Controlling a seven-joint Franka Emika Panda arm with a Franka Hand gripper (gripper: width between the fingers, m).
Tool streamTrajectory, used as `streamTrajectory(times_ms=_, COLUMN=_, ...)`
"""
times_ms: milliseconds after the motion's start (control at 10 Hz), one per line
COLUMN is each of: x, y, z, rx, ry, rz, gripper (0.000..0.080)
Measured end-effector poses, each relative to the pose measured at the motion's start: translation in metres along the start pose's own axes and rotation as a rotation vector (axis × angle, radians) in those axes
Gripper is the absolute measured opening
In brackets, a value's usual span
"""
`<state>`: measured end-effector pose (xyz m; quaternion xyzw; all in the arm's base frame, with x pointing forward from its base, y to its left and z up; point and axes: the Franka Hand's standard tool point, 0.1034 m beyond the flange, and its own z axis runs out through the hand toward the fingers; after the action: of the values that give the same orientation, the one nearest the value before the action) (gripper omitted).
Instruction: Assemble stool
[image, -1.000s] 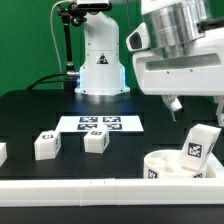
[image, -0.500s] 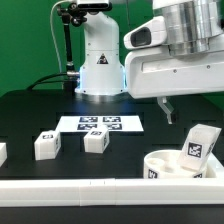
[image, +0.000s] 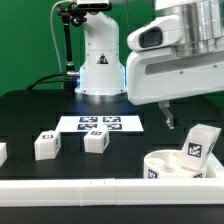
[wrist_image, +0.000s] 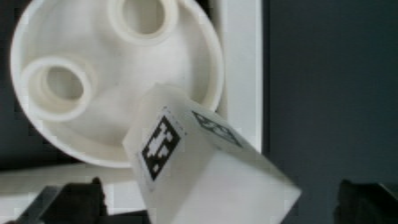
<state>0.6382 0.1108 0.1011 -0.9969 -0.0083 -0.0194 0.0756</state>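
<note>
Stool seat disc (image: 160, 163) with one leg block (image: 198, 146) propped in it, pincer (wrist_image: 222, 200) hanging released above.

So the seat sits on the bench (image: 30, 110) at the exterior view's right, near the front, holes facing up. That leg block rests in it on a tilt, its long axis running from the dish up and leaning toward the exterior view's right. It's not seated in a hole as far as I can tell. My pincer is spread wide with nothing in it. In the wrist view the block sits between the two dark fingertips (wrist_image: 75, 196) but clear of both. From outside, the one finger I can see is above the block and a bit to the exterior view's left. I reckon the next grab means coming down and matching that tilt. Two spare legs (image: 45, 145) stand well apart toward the exterior view's left, just in front of the marker board (image: 100, 124).
</note>
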Motion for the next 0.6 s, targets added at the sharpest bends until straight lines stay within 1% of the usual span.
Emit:
streamTrajectory(times_ms=200, x=0.0008, y=0.0027, z=0.002, rx=-0.021, ry=-0.005, rz=-0.209, gripper=0.0649)
streamTrajectory(times_ms=300, x=0.0004, y=0.0038, z=0.0033, rx=-0.026, ry=-0.009, rz=-0.272, gripper=0.0649)
streamTrajectory(times_ms=600, x=0.0004, y=0.0067, z=0.0034, rx=-0.027, ry=-0.012, rz=-0.467, gripper=0.0649)
